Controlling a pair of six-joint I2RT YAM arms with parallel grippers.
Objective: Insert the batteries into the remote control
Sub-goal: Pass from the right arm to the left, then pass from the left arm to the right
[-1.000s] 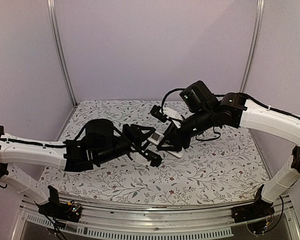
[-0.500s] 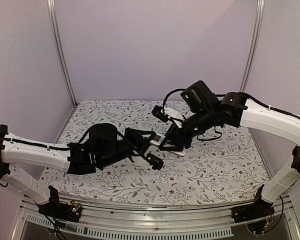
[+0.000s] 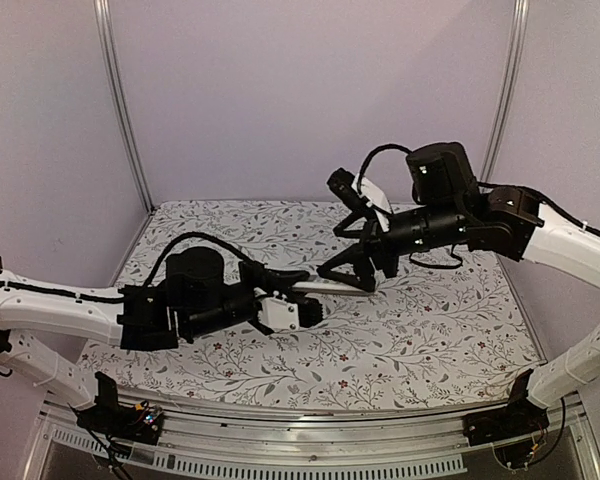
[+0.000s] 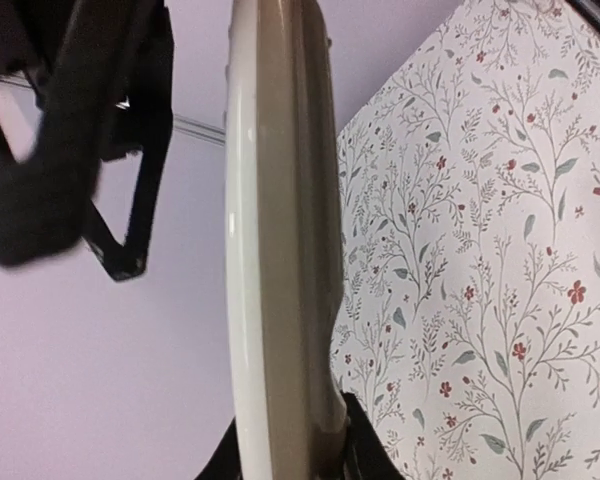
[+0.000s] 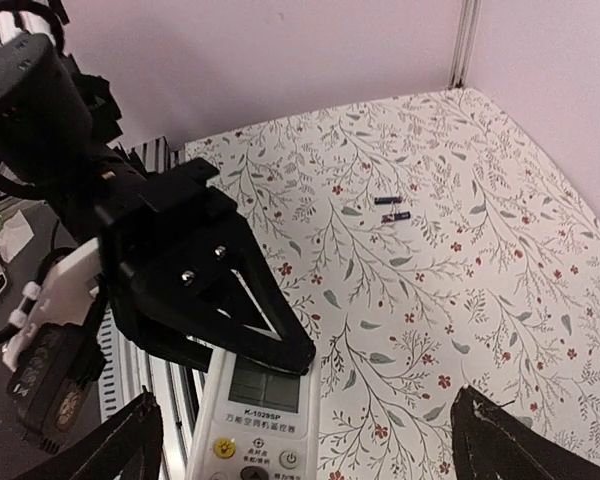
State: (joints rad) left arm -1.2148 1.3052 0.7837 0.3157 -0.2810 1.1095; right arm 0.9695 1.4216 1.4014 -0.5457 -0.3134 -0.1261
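Note:
My left gripper (image 3: 298, 295) is shut on one end of the remote control (image 3: 327, 288) and holds it above the floral table. In the left wrist view the remote control (image 4: 280, 250) stands edge-on, white front to the left and tan back to the right, with the jaws of the left gripper (image 4: 290, 455) clamped at its lower end. In the right wrist view the remote control (image 5: 255, 420) shows its screen and buttons under the black left gripper (image 5: 195, 275). My right gripper (image 3: 335, 228) hangs open just above it, holding nothing, its fingertips (image 5: 115, 450) wide apart. Two small dark batteries (image 5: 390, 208) lie on the cloth further off.
The floral cloth (image 3: 420, 330) covers the table between purple walls and two metal posts (image 3: 120, 100). A metal rail (image 3: 310, 455) runs along the near edge. A black cable (image 3: 380, 155) loops over the right wrist.
The right gripper has opened wide, let go of the remote and risen. The left gripper has closed on the remote and now carries it alone.

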